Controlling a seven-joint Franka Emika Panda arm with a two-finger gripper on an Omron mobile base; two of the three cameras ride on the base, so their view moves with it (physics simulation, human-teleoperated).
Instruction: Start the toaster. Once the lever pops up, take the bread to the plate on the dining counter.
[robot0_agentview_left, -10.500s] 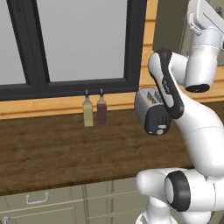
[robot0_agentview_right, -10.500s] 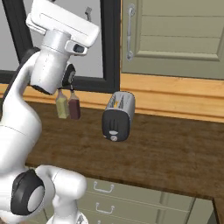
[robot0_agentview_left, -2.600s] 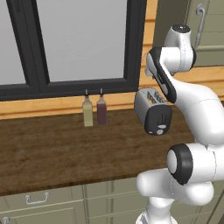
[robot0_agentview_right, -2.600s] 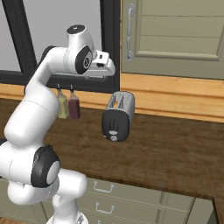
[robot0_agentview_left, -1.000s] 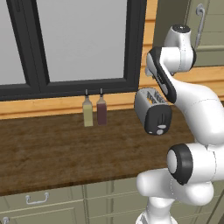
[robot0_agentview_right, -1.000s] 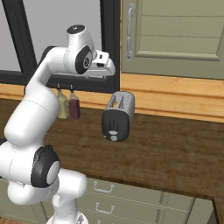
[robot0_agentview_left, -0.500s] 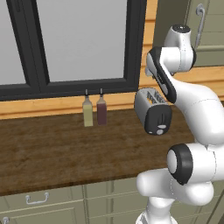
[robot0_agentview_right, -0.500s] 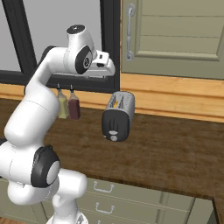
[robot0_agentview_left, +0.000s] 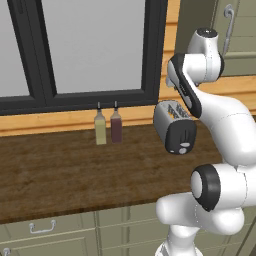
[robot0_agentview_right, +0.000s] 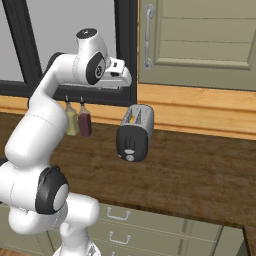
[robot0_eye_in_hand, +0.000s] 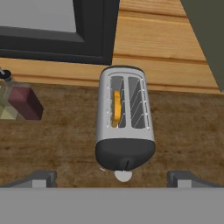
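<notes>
The silver-grey toaster (robot0_eye_in_hand: 126, 127) stands on the dark wood worktop (robot0_agentview_right: 200, 170) below the window, also seen as the toaster (robot0_agentview_left: 175, 127) (robot0_agentview_right: 135, 132). The bread (robot0_eye_in_hand: 116, 107) sits down in its left slot, only its tan top edge showing. The lever (robot0_eye_in_hand: 127, 164) is a pale tab on the black end panel facing me. My gripper (robot0_eye_in_hand: 113, 177) hangs above the toaster, open, its fingertips (robot0_eye_in_hand: 41, 177) wide apart with nothing between them. The plate and the dining counter are out of view.
Two bottles, one olive (robot0_agentview_left: 100, 127) and one dark red (robot0_agentview_left: 116, 125), stand left of the toaster against the wooden sill. A dark-framed window (robot0_agentview_left: 100, 50) is behind. A green cabinet door with a handle (robot0_agentview_right: 148, 37) hangs to the right. Drawers (robot0_agentview_right: 117, 214) lie under the worktop.
Since the oldest frames the arm has swung round so that the hand hangs over the toaster. Over the last seconds nothing has moved.
</notes>
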